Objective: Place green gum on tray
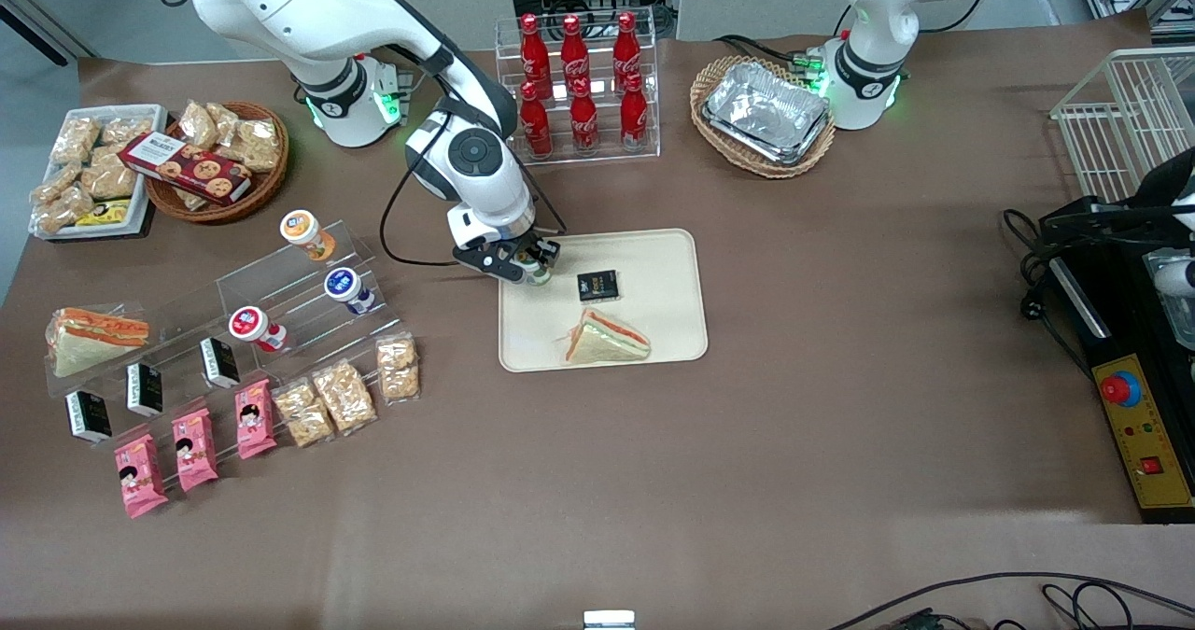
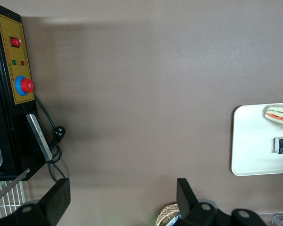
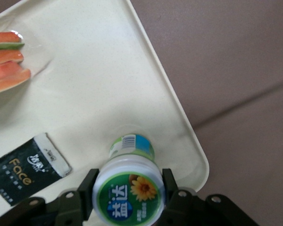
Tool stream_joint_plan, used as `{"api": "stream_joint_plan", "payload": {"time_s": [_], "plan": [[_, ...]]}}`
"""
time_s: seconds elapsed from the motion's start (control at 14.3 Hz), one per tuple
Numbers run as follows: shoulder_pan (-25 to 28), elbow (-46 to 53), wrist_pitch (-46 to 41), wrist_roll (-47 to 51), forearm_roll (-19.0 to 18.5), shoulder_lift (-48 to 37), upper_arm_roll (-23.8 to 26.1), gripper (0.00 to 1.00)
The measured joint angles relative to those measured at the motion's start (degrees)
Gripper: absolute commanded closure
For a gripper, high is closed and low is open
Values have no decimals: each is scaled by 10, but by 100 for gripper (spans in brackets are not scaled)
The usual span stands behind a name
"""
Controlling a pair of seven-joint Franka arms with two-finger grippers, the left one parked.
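The gripper [image 1: 530, 267] clamps the green gum [image 3: 129, 190] by its lid, upright over the tray [image 1: 667, 266] corner, at ten o'clock from the sandwich [image 1: 605, 340]. Best lower straight, then release.

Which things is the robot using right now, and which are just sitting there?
Using:
gripper, over a corner of the tray
green gum, held in it
tray

Just sitting:
sandwich and black packet, on the tray
cola bottles
orange-lidded bottle
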Motion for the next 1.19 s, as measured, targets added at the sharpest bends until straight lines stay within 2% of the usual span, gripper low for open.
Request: {"api": "stream_joint_plan", "payload": {"time_s": [0.07, 0.21, 0.35, 0.42, 0.49, 0.63, 0.7, 0.84, 1.19], "plan": [[0, 0, 0, 1, 0, 0, 0, 83], [0, 0, 0, 2, 0, 2, 0, 73], [0, 0, 2, 8, 0, 4, 0, 71], [0, 0, 2, 10, 0, 4, 0, 52], [0, 0, 2, 10, -1, 4, 0, 28], [0, 0, 2, 11, -2, 4, 0, 23], [0, 0, 2, 11, -2, 5, 0, 13], [0, 0, 2, 12, -4, 5, 0, 2], [0, 0, 3, 13, -4, 6, 0, 1]]}}
